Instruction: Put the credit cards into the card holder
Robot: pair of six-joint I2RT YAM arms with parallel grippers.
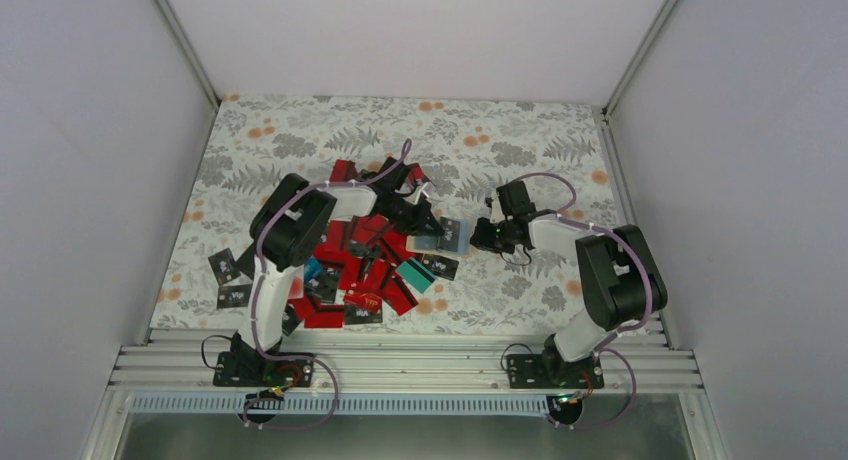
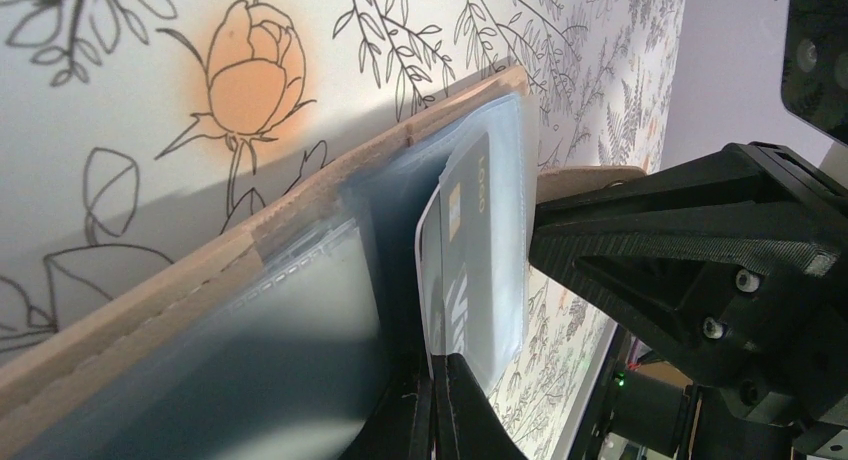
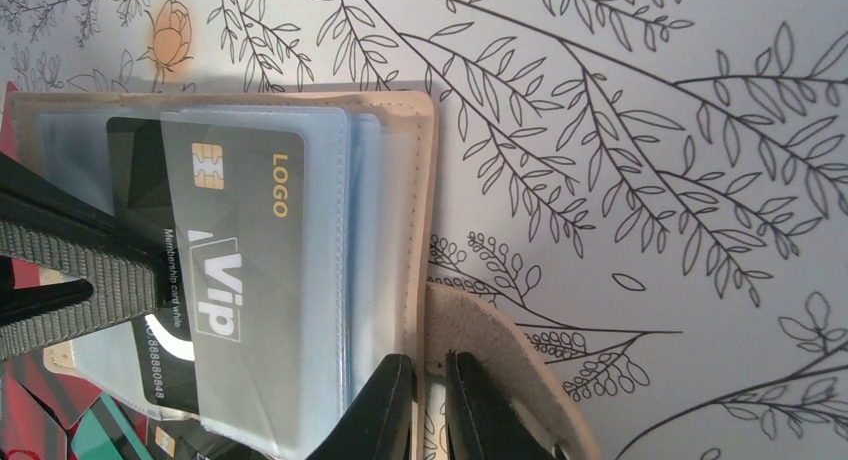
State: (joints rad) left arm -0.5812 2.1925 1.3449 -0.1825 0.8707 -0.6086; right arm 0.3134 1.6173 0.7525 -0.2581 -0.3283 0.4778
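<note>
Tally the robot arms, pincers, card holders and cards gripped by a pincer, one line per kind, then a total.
Robot arms: 2, left arm and right arm
Pincers: 2, left pincer and right pincer
Card holder: 1
Gripped card: 1, black, in the left pincer
Total: 6

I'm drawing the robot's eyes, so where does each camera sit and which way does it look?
Top: high behind the bases, looking down at the table; left arm and right arm show.
Left wrist: on the left arm, looking along the holder; its left claw pinches a black card.
Right wrist: on the right arm, looking down onto the holder; its right claw is closing on the holder's edge.
Shared: both wrist views show that card in the holder.
</note>
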